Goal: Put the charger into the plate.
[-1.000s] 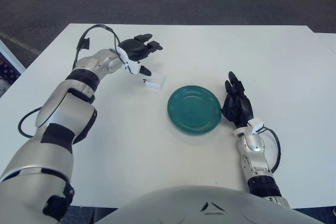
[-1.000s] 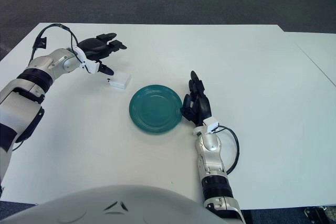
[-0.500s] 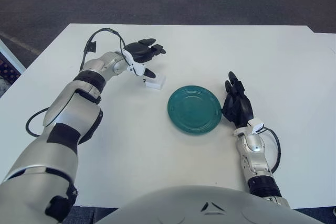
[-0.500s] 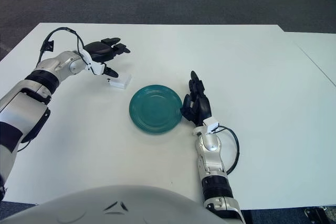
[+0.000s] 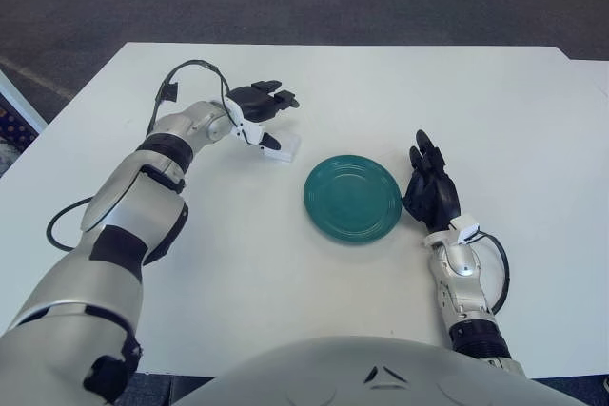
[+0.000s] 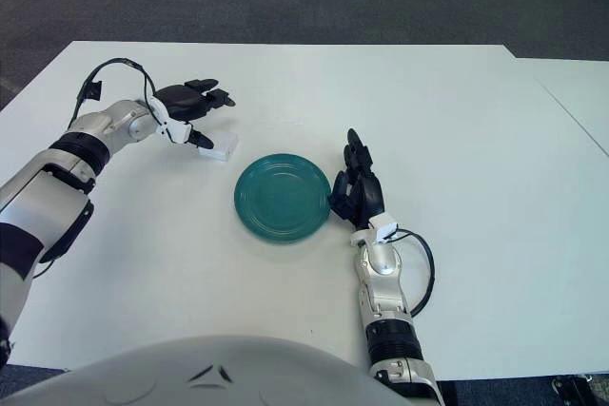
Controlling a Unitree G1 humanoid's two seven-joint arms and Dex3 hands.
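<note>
A small white charger lies on the white table just left of a round teal plate. My left hand hovers low over the charger's far-left side, its black fingers spread and its thumb close to the charger's top, holding nothing. My right hand rests upright at the plate's right rim with its fingers relaxed and empty. The same scene shows in the right eye view, with the charger beside the plate.
A black cable loops off my left forearm. The white table ends at its far edge near dark carpet. A second table edge shows at the right.
My left hand has come down and forward toward the charger, now lower over it. The charger, the plate and my right hand have not moved.
</note>
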